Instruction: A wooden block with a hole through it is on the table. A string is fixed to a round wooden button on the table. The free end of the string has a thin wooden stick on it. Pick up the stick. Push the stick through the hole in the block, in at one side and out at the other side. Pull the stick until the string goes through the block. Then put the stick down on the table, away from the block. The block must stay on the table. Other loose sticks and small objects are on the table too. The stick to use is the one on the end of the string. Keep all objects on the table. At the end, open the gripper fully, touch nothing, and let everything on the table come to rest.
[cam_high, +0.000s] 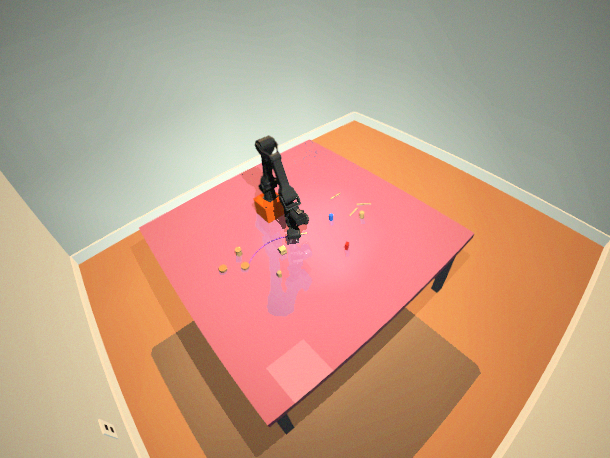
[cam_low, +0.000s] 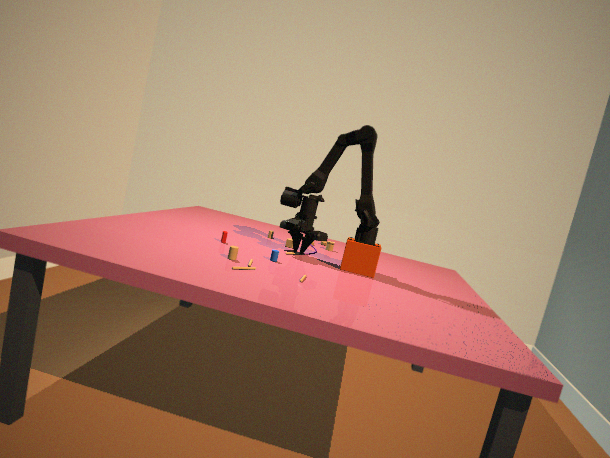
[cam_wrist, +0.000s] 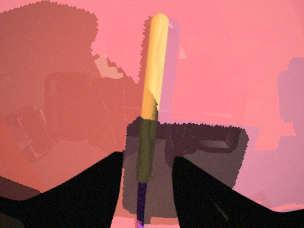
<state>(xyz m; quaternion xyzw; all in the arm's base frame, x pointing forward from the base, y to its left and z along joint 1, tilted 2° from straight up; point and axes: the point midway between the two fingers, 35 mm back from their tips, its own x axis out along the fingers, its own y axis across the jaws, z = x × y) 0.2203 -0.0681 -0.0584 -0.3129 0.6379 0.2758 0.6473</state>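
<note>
The wooden stick (cam_high: 304, 233) (cam_low: 290, 253) (cam_wrist: 156, 65) lies on the table. Its string end is low between the fingertips in the wrist view. My gripper (cam_high: 293, 242) (cam_low: 300, 253) (cam_wrist: 148, 162) points down at table height. It is partly open, with a gap on each side of the stick. The purple string (cam_high: 262, 245) (cam_low: 314, 249) (cam_wrist: 141, 200) curves from the stick to a round wooden button (cam_high: 245, 266). The small wooden block (cam_high: 282, 250) (cam_low: 289, 243) stands close beside the gripper. Its hole cannot be made out.
Another button (cam_high: 223, 268) and a wooden piece (cam_high: 238, 251) are near the string's button. A small piece (cam_high: 279, 273) lies beyond the block. A blue cylinder (cam_high: 331, 217) (cam_low: 274, 255), red piece (cam_high: 347, 245) (cam_low: 224, 237), tan cylinder (cam_high: 362, 215) (cam_low: 233, 253) and loose sticks (cam_high: 363, 204) (cam_low: 244, 268) lie farther off.
</note>
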